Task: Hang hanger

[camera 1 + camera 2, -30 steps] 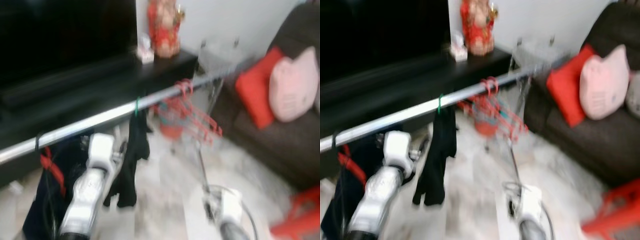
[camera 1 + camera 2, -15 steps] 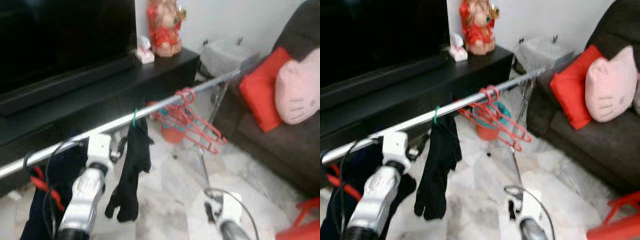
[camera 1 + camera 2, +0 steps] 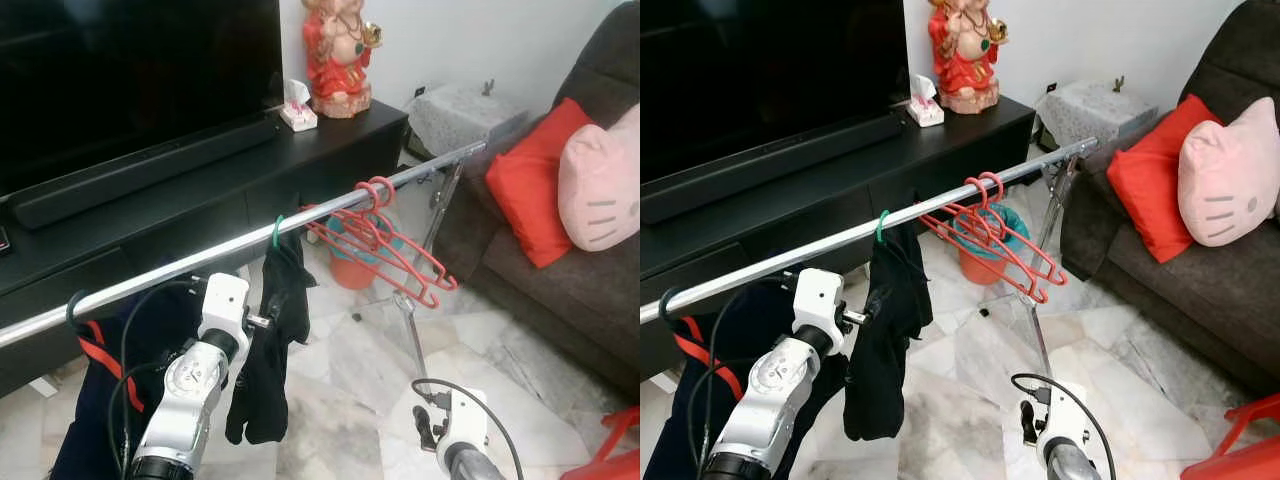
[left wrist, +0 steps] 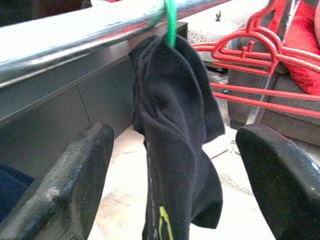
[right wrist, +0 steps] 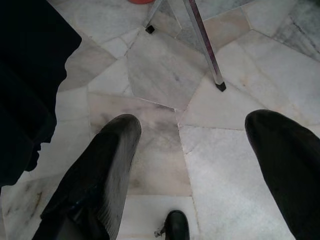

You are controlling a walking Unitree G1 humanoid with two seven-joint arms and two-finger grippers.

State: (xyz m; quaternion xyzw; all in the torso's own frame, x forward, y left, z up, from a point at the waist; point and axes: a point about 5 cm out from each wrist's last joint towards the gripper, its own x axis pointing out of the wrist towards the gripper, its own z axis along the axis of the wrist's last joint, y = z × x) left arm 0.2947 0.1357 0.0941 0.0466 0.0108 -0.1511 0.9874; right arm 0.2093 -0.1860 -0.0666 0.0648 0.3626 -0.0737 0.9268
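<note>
One long silver metal clothes rail crosses the scene on a slant and serves as the reference for all positions below.

A black garment hangs from the rail on a green plastic hanger hook, near the rail's middle. A cluster of red plastic hangers hooks over the rail further toward its sofa end, apart from the black garment. At the opposite end, a dark navy garment with a red strap hangs below the rail from a dark hook.

The left gripper sits just below the rail, facing the black garment. Its two black fingers are spread wide apart with the garment hanging between and beyond them; nothing is clamped. In the left eye view the silver left arm rises to just beside the garment.

The right gripper hangs low beneath the rail, aimed at the pale marble floor near the rail stand's metal leg. Its fingers are likewise spread and empty.

Behind the rail stand a black television cabinet and a red and gold figurine. Past the rail's far end is a dark brown sofa holding a red cushion and a pink cat-face cushion.
</note>
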